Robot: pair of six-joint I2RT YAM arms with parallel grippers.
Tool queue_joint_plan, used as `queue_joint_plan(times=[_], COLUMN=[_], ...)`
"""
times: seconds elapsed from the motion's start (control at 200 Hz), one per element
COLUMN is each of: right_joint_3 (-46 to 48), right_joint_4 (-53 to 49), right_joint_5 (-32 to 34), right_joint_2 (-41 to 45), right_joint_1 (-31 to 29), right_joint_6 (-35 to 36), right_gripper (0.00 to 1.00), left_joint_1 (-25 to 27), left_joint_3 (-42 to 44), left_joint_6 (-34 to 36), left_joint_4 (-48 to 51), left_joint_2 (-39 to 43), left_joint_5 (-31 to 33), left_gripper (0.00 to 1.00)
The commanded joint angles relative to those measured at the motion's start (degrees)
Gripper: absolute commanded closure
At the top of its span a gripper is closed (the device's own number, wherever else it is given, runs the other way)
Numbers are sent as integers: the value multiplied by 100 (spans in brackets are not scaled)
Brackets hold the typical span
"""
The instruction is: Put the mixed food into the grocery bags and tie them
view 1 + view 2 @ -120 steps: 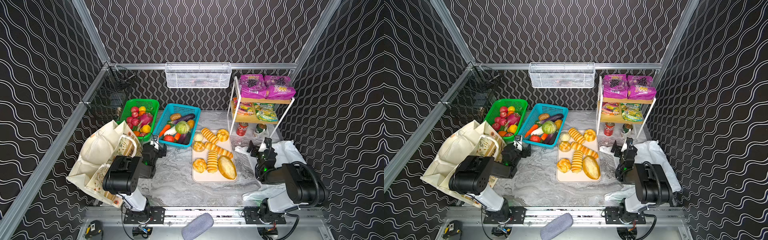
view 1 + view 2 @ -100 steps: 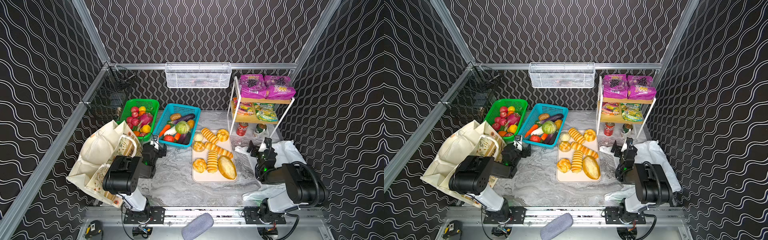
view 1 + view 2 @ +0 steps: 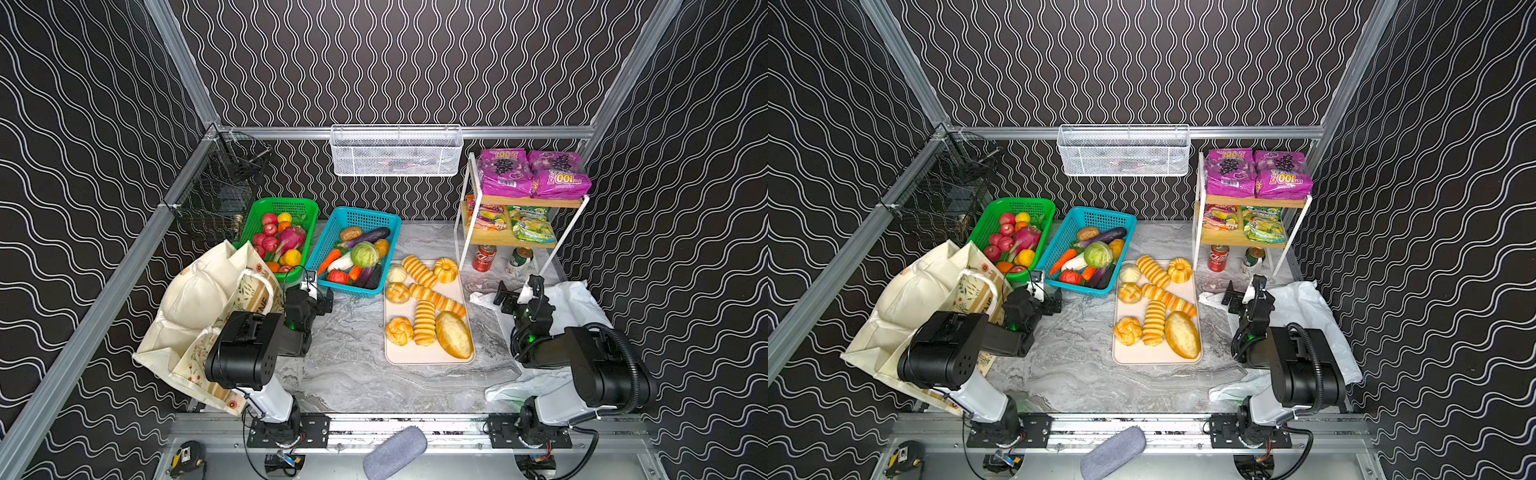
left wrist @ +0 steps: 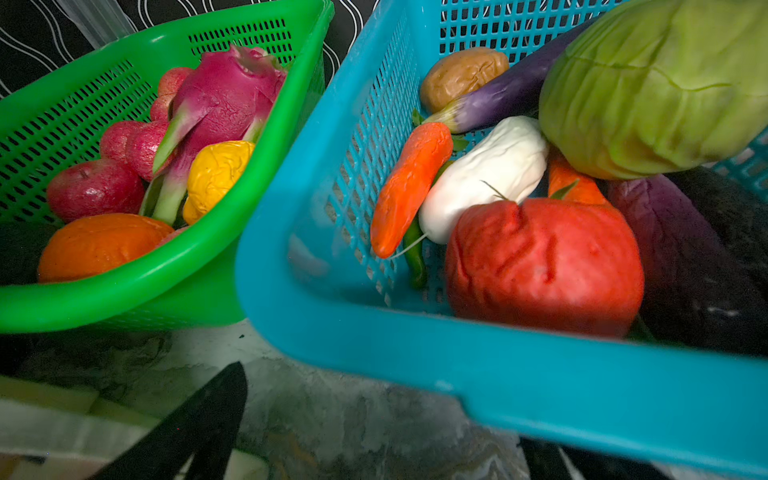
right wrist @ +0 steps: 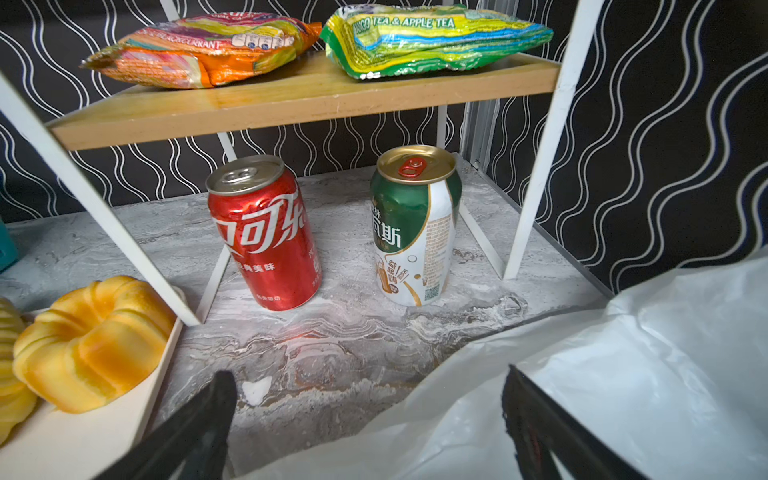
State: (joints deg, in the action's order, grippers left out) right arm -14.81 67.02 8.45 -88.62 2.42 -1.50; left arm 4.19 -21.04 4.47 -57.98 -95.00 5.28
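Note:
In both top views the cream canvas tote (image 3: 199, 299) (image 3: 913, 291) slumps at the left and the white plastic bag (image 3: 575, 297) (image 3: 1304, 303) lies at the right. My left gripper (image 3: 318, 296) (image 4: 386, 415) is open and empty, just short of the blue basket (image 4: 415, 361). That basket holds the cabbage (image 4: 652, 83), white radish (image 4: 482, 174), a carrot (image 4: 409, 187) and a red vegetable (image 4: 540, 262). My right gripper (image 3: 514, 293) (image 5: 368, 374) is open over the bag's edge, facing the red can (image 5: 266, 232). An orange-red packet (image 5: 203, 50) and purple packets (image 3: 534, 172) lie on the rack.
A green basket (image 3: 286, 205) of toy fruit stands beside the blue one. The bread tray (image 3: 428, 359) fills the middle. The rack's white legs (image 5: 104, 224) frame the cans; a green can (image 5: 415, 224) stands beside the red one. Wire baskets (image 3: 395, 151) hang on the walls.

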Motion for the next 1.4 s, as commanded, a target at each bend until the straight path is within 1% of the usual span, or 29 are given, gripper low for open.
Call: queue_joint_plan(times=[0.0,0.175,0.29,0.36,0.46,0.616,0.716,0.801,0.856,0.931,0.971,0.986,1.006,1.026,1.061,1.116,1.141,1.171,1.211,1.271,1.276,1.351,1.396], right_joint_3=[-13,4,60,161,289,312,415,403,232,-328,-605,-683,-799,-903,-1112,-1399,-1498,-1600,-1711,-1798,-1798,-1630,-1456], right_joint_4=[122,160,246,430,664,687,710,517,-248,-2217,-3161,-3424,-3773,-4146,-4760,-5630,-5919,-6239,-6619,-7067,-7067,-7392,-7538], right_joint_5=[-89,-128,-184,-199,-203,-225,-250,-79,98,312,338,380,469,571,685,249,78,-280,-1107,-2290,-2290,-3368,-3971], right_joint_2=[13,20,33,51,60,65,297,574,998,1707,2035,2141,2260,2378,2574,2838,2945,3057,3176,3432,3432,3840,4138], right_joint_1=[13,13,11,6,5,5,-13,-24,-17,-13,-20,-22,-22,-22,-22,-22,-22,-22,-22,-38,-38,-69,-120], right_joint_6=[-31,26,51,70,61,83,123,79,-74,-635,-884,-1022,-1288,-1545,-2053,-2345,-2414,-2544,-2475,-2236,-2236,-2371,-2402], right_gripper=[0,0,0,0,0,0,0,0,0,0,0,0,0,0,0,0,0,0,0,0,0,0,0], left_joint_1=[-14,-14,-14,-14,-10,-1,77,124,135,135,135,135,135,140,160,162,162,161,158,162,162,170,205], left_joint_3=[-26,7,281,357,308,347,495,615,639,494,353,275,133,-22,-392,-820,-936,-1007,-1053,-1096,-1091,-1077,-1106], left_joint_6=[-42,-38,-121,-126,-88,-77,-35,-51,-149,-404,-608,-708,-851,-875,-1054,-1517,-1608,-1726,-1918,-2178,-2192,-2232,-2248], left_joint_4=[-54,-131,-595,-779,-701,-762,-957,-853,-442,688,1309,1574,2010,2424,3395,4369,4610,4775,4921,5084,5085,5103,5241], left_joint_2=[6,9,44,21,21,32,170,559,996,1780,2141,2249,2394,2498,2649,2730,2752,2758,2803,2944,2957,3148,3282], left_joint_5=[-45,13,195,170,131,145,315,549,701,714,579,544,484,415,384,398,312,190,44,-356,-394,-1165,-1521], left_gripper=[1,1,1,1,1,1,1,2,2,3,4,4,2,1,1,1,1,1,1,1,1,1,1])
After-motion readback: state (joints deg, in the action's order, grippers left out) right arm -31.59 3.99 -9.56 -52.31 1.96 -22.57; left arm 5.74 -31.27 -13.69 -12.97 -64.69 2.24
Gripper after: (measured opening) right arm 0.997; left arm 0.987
